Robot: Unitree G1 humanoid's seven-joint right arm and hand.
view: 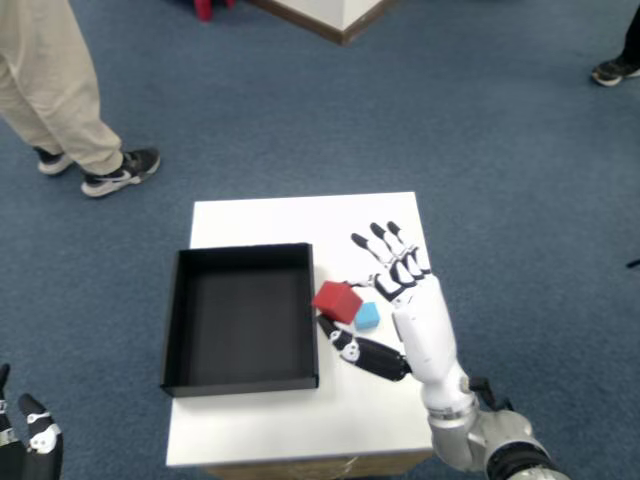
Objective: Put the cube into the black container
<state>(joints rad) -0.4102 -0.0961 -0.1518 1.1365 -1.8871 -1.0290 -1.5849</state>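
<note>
right hand (405, 310) pinching red cube (337, 300), beside black container (240, 316)

The right hand (412, 310) held a red cube (337, 300) between thumb and fingers above the white table (300, 215), just beside the right wall of the black container (240, 316). A small blue cube (367, 316) lay on the table near the thumb.

Setting: blue carpeted floor (500, 150), small white table (300, 220).
Person in beige trousers (50, 80) and dark sneakers stands upper left; white furniture base with brown trim (330, 18) at top; another shoe (615, 70) upper right.
</note>
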